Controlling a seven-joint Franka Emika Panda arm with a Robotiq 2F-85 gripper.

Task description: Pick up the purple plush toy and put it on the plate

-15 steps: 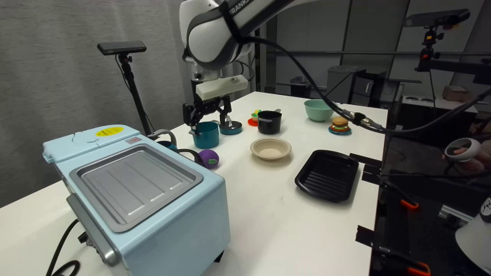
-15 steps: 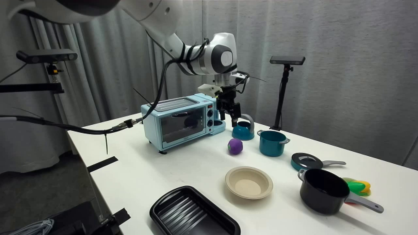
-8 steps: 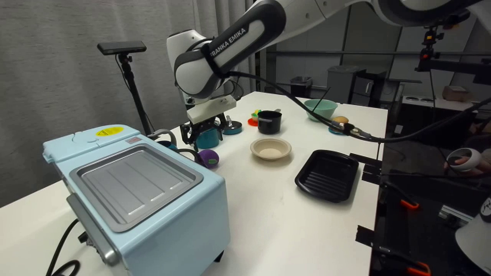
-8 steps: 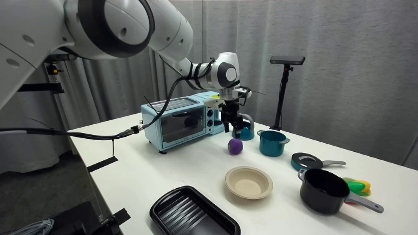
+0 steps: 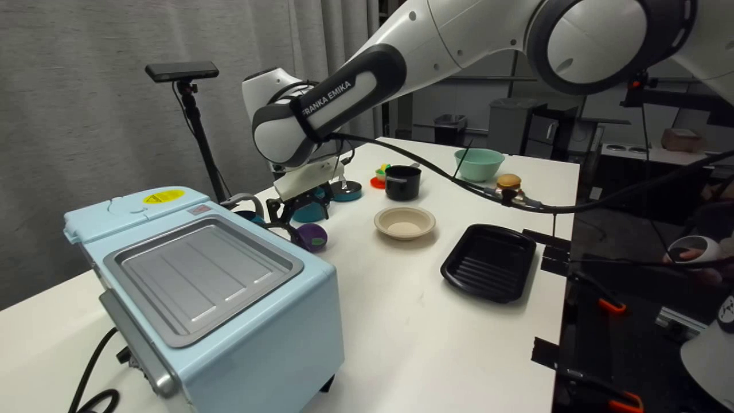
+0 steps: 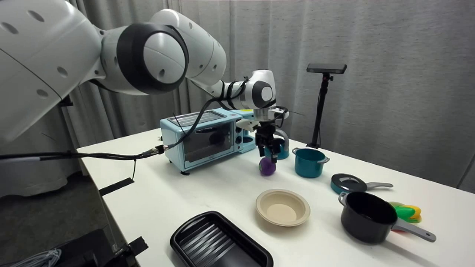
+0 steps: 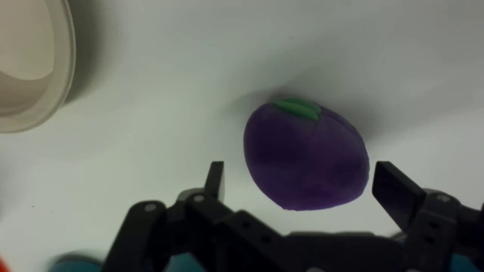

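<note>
Right over the toy (image 7: pixel 306 158), the end effector (image 6: pixel 268 156) has its fingers (image 7: pixel 214 175) spread wide, one to each side! The wrist view tells it: purple body sitting between them, a clear strip of table (image 7: pixel 235 181) by one finger, the thinnest sliver by the other. The toy is resting on the table, green patch at the top of that picture.

And there's the plate (image 6: pixel 283 213), near the toy but plainly apart, its rim curving into a corner of the wrist view.

In both exterior views the arm (image 5: pixel 470 34) stretches out over the table, with the oven (image 5: pixel 281 344) near the toy. Look along the row in an exterior view: kettle (image 6: pixel 283 152) partly hidden behind the end effector, teal pot (image 6: pixel 309 163), pan (image 6: pixel 347 183), then the black pot (image 6: pixel 367 218), a green-and-yellow object (image 6: pixel 406 212) peeking out behind it! The tray (image 5: pixel 487 264) lies by the table's edge, and farther along sit the burger (image 5: pixel 508 182) and the green bowl (image 5: pixel 479 163).
</note>
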